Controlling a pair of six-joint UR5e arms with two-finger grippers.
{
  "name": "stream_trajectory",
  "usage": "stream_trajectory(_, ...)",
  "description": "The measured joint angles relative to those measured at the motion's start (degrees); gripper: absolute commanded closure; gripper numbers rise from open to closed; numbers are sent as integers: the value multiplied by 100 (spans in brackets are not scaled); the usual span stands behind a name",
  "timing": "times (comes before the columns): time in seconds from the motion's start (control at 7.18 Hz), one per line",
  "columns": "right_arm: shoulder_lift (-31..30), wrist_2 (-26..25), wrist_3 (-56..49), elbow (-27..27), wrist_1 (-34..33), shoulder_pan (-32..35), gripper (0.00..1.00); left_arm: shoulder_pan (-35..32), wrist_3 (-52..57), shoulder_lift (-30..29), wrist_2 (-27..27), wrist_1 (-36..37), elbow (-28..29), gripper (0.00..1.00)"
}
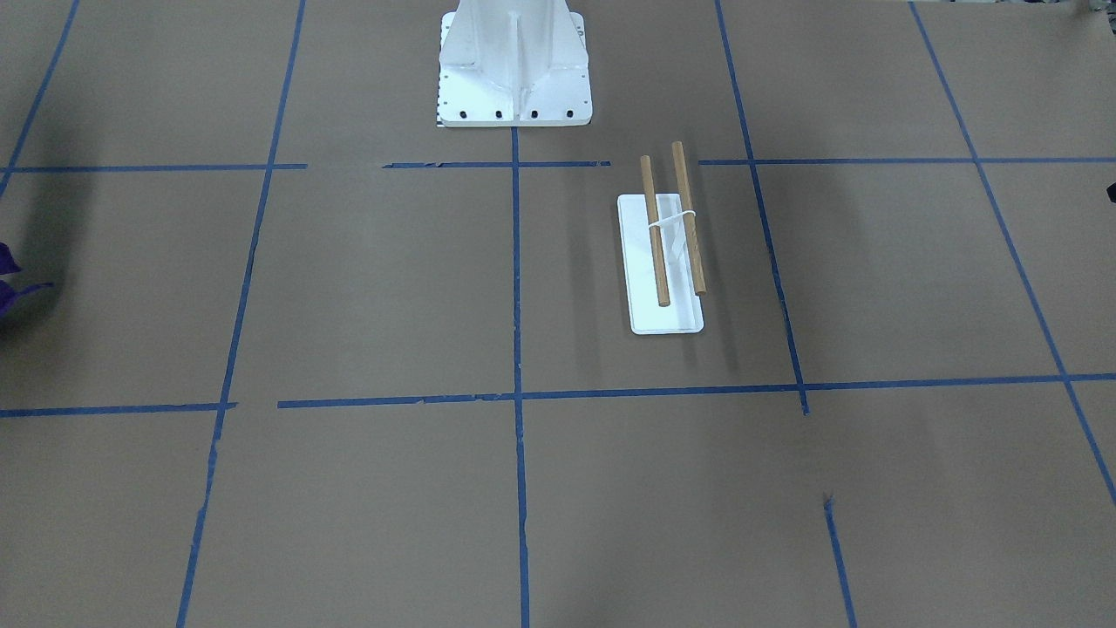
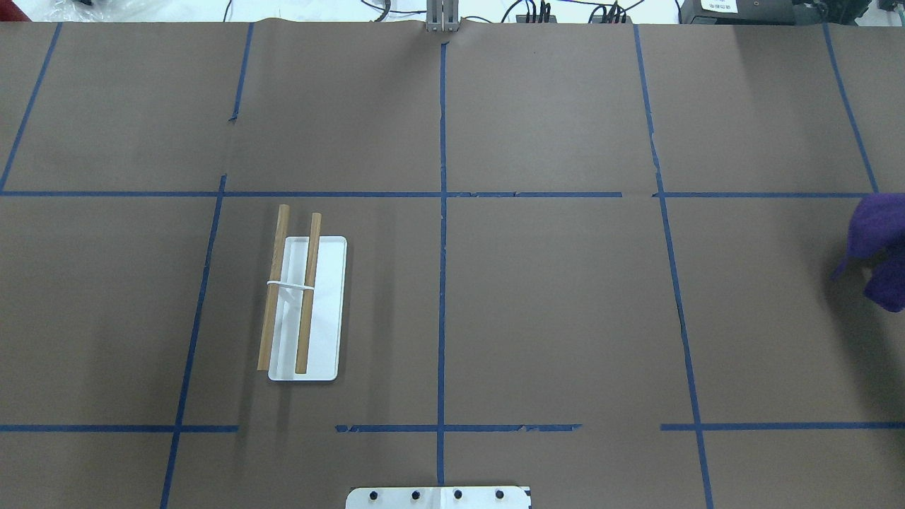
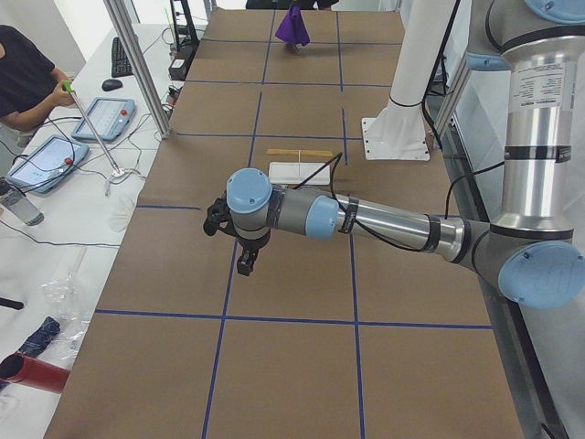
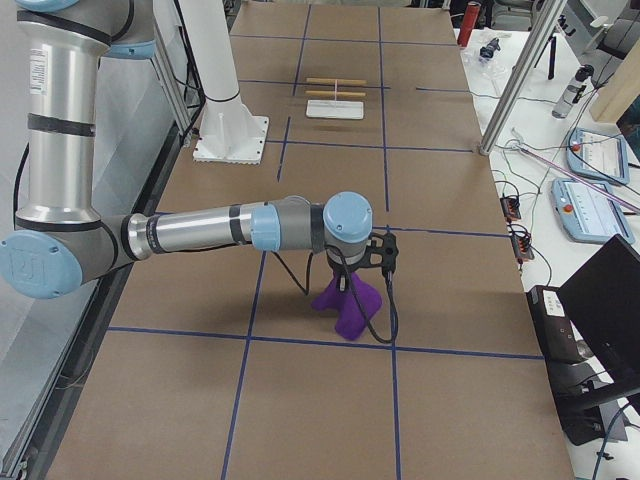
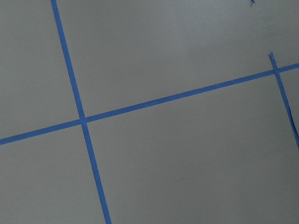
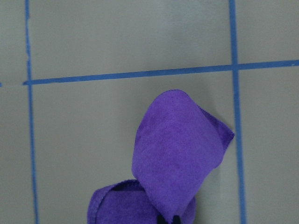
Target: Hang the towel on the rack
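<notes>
The rack (image 1: 667, 231) has two thin brown dowels over a small white base plate; it also shows in the overhead view (image 2: 297, 290) and far off in both side views (image 3: 302, 165) (image 4: 335, 95). The purple towel (image 6: 177, 154) hangs bunched from my right gripper (image 6: 170, 219), which is shut on its top, far from the rack at the table's right end (image 4: 345, 305) (image 2: 880, 240). My left gripper (image 3: 245, 265) points down over bare table, on the near side of the rack; I cannot tell if it is open or shut.
The white bolted robot pedestal (image 1: 514, 78) stands at the table's robot-side edge. Blue tape lines (image 5: 84, 121) grid the brown table. A metal post (image 3: 137, 64) and a side table with tablets and a person border the operators' side.
</notes>
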Motion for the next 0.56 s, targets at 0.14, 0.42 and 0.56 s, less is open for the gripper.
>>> stream_trajectory(0.14, 147, 272, 915, 418, -12, -176, 100, 31, -266, -6, -128, -216, 0, 0)
stream_trajectory(0.42, 1131, 494, 3351, 918, 85, -907, 100, 452, -1590, -13, -249, -1341, -10, 0)
stream_trajectory(0.56, 1818, 515, 4520, 973, 138, -1370, 100, 781, -2591, -44, -257, -2055, -12, 0)
